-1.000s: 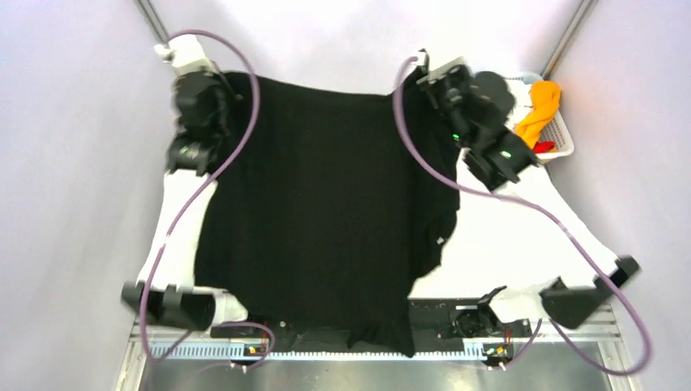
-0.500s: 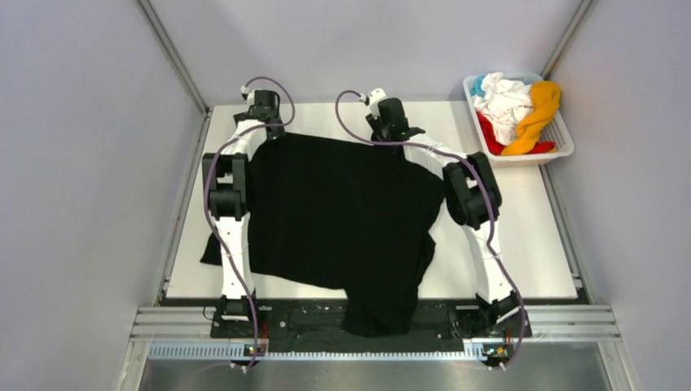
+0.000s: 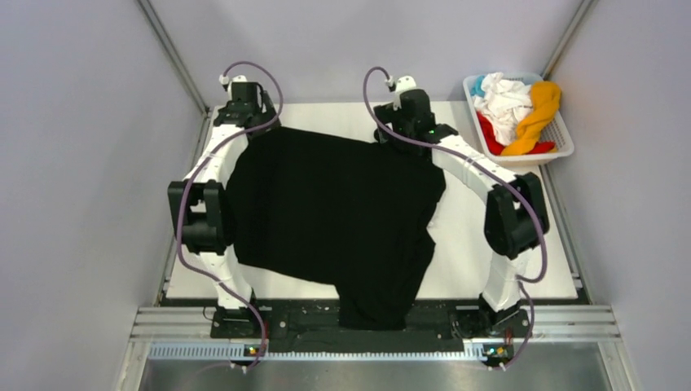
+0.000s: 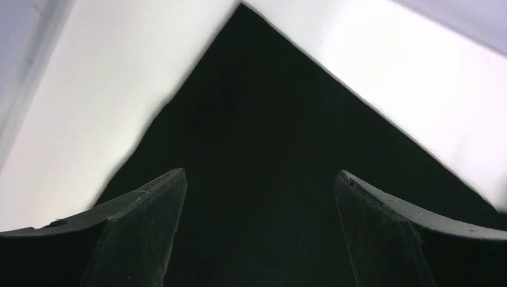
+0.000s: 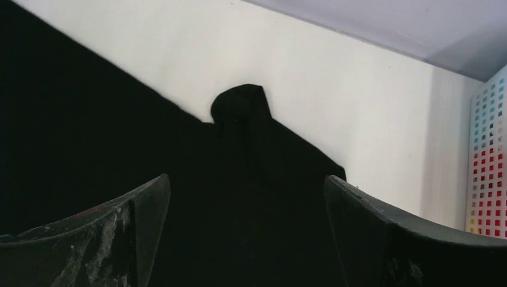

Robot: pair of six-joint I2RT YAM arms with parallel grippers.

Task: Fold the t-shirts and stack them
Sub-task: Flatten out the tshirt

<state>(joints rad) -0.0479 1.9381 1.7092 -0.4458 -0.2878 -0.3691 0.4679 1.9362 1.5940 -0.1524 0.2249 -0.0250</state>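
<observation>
Black t-shirt (image 3: 334, 204), spread on table (image 3: 521, 244) awaiting first fold; left gripper (image 4: 260, 179) and right gripper (image 5: 245, 182) wide open, empty, over far corners; next likely needs edge pinches.

black t-shirt (image 3: 334, 204): matt, soft cloth, lightly creased. table top (image 3: 458, 261) beneath it: white, smooth, matt. basket (image 3: 534, 156) right of the black t-shirt: white perforated plastic; the coloured t-shirts (image 3: 534, 110) in it, crumpled cloth. right gripper (image 5: 246, 179) fingers (image 5: 119, 239): dark, matt, scuffed.
</observation>
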